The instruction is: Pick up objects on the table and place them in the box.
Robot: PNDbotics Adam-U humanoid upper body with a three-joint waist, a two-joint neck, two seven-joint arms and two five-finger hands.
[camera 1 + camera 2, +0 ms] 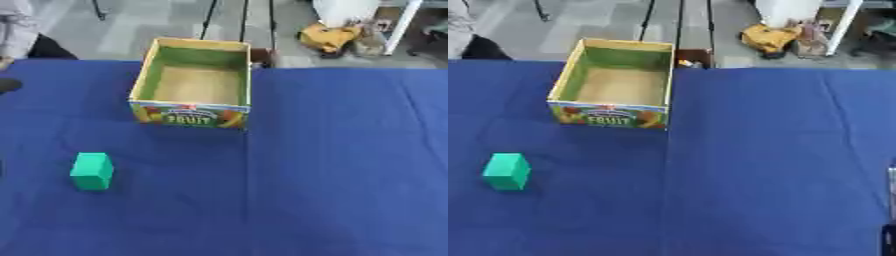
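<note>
1. Your green block [92, 171] stands on the blue tablecloth [332, 165], at about 7 o'clock from the box [191, 82], well apart from it.
2. The box sits open-topped, "FRUIT" on its near wall.
3. Neither hand shows, so you cannot tell their state.

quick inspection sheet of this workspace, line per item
surface: table under a blue cloth, with creases running down its middle
job's things: green block standing on the cloth, near left; open cardboard box printed FRUIT at the far centre, nothing seen inside
clutter: nothing seen on the cloth
hands: neither hand can be made out; a dark sliver shows at the right eye view's lower right edge
cables: nothing seen
surroundings: grey floor, dark stand legs, yellow bundle on the floor beyond the table
</note>
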